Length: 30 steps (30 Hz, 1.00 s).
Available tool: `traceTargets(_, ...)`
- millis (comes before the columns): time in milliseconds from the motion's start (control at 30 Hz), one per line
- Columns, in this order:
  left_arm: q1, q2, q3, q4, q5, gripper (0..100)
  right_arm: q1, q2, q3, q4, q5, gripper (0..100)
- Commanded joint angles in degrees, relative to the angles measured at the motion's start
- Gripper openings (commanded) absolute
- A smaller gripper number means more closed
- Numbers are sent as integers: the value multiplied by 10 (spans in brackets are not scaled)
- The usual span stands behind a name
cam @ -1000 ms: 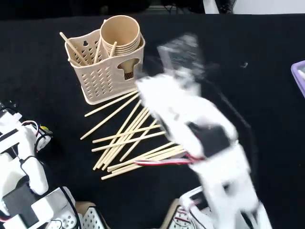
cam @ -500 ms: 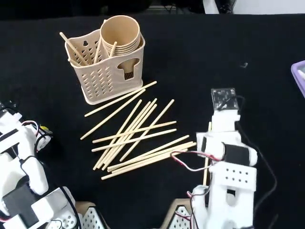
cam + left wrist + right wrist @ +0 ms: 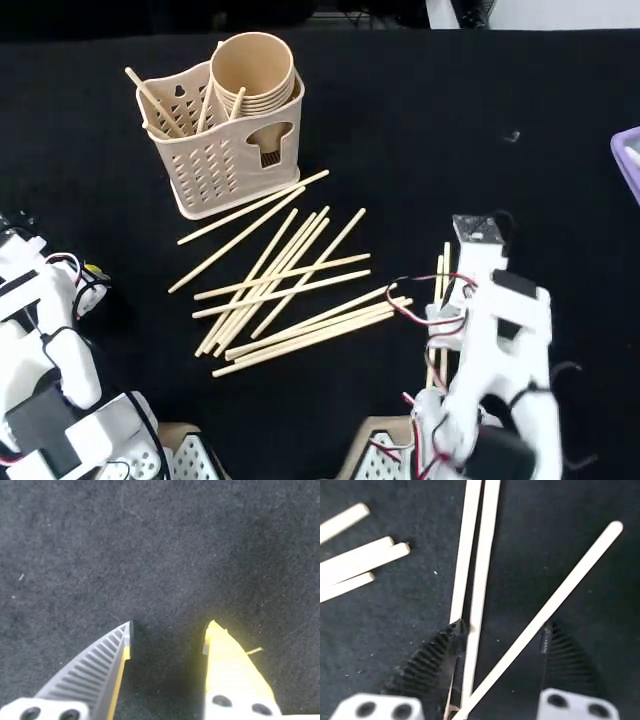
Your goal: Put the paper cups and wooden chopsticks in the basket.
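Observation:
A beige basket [image 3: 215, 160] stands at the far left of the black table, holding a stack of paper cups [image 3: 254, 72] and a few wooden chopsticks [image 3: 158, 102]. Several loose chopsticks [image 3: 285, 285] lie fanned out in front of it. The right arm [image 3: 490, 330] is at the near right, above two chopsticks [image 3: 441, 280]. My right gripper [image 3: 502, 627] is open just above the cloth, with a pair of chopsticks [image 3: 475, 555] and a slanted one [image 3: 560, 590] lying between its fingers. My left gripper [image 3: 167, 625] is open over bare black cloth, holding nothing. The left arm [image 3: 40, 350] sits at the near left.
A purple container's corner [image 3: 627, 160] pokes in at the right edge. Chopstick ends [image 3: 355, 560] lie beside the right gripper. The black cloth [image 3: 470, 110] stretches bare across the far right.
The right arm has swung back from beside the basket to the near right and folded down over the chopsticks there. The left arm has not moved.

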Motion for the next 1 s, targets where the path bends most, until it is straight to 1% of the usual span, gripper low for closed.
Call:
traceTargets(0,-7,1,-18,-8,3,238,12,53,-29,-5,4,251)
traceTargets(133,-7,1,-18,-8,3,238,10,70,-39,-3,6,247)
traceTargets(233,-7,1,-18,-8,3,238,-8,69,-37,-11,3,234)
traceTargets(333,-7,1,-18,-8,3,238,-32,69,-43,-15,2,165)
traceTargets(500,-7,1,-18,-8,3,238,-68,69,-53,-21,1,21)
traceTargets(533,-7,1,-18,-8,3,238,-69,69,-57,-22,1,8)
traceTargets(800,-7,1,-19,-8,3,238,-72,68,-109,-17,1,10)
traceTargets(967,-7,1,-20,-8,3,238,-84,68,-174,-21,1,11)
